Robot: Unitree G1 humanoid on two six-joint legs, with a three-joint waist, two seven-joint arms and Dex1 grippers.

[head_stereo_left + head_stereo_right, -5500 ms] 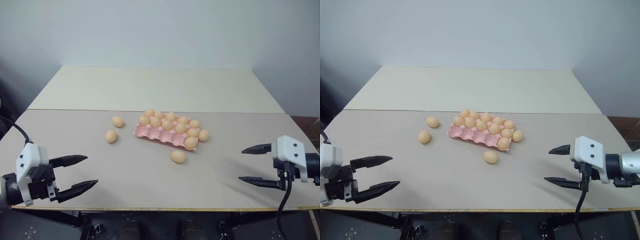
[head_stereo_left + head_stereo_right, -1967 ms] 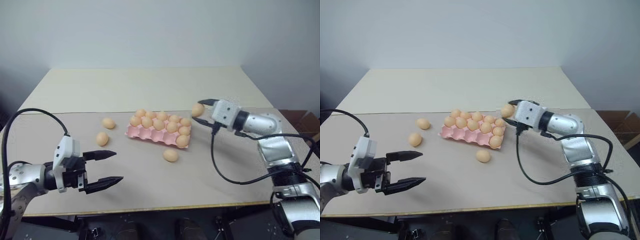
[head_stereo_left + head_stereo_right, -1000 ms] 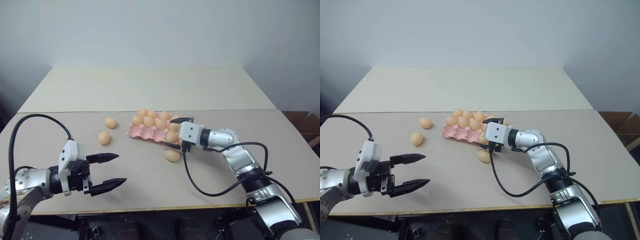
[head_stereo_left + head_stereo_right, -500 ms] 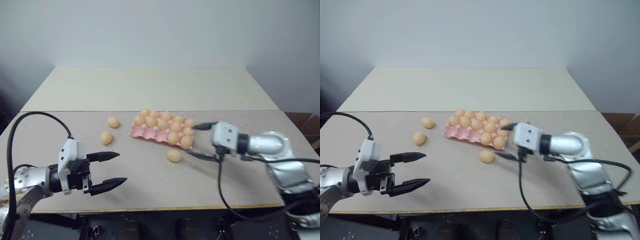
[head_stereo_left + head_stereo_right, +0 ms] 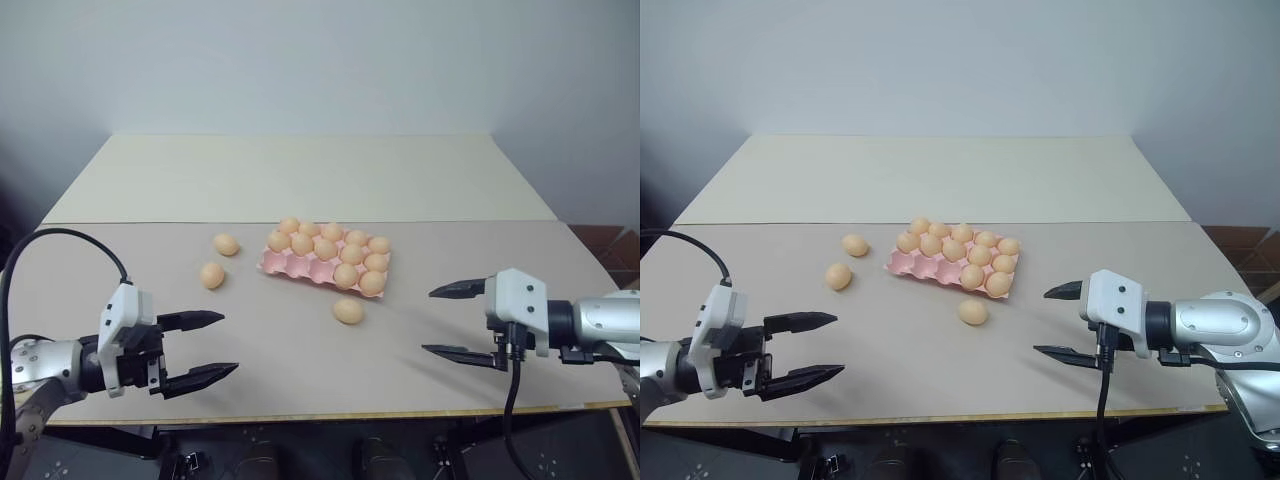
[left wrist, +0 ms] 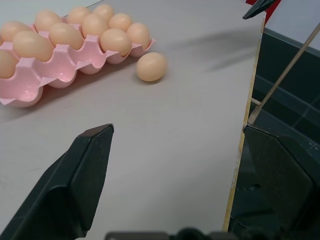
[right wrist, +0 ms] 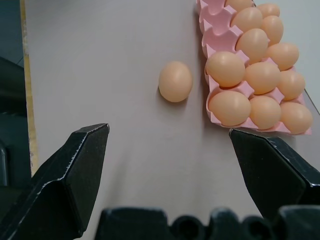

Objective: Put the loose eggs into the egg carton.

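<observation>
Three loose eggs are lying on the tabletop point(image 5: 300, 370), outside the egg carton point(image 5: 300, 266): one point(image 5: 348, 311) just in front of the carton's near right corner, w/ a small gap, and two on the carton's left side, one point(image 5: 226, 244) beside its far end and another point(image 5: 211, 275) nearer and further left, both clear of the tray. Carton is sitting mid-table, angled, w/ its right and far cups looking filled; a few near-left cups are showing empty pink, approx 3 but hard to count. Right gripper point(image 5: 455, 321) is hovering low over the table, well right of the front egg, fingers spread wide & holding nothing. Left gripper point(image 5: 205, 345) is hanging near the front edge on the left, also wide open & empty, well short of the two left eggs. Judging by this, a pick is what's in hand and no egg is gripped yet. Next move prob calls for the right arm reaching in to straddle the front egg, closing gently, lifting, then carrying it over to an empty cup; alt. the left arm going for the nearer left egg.
</observation>
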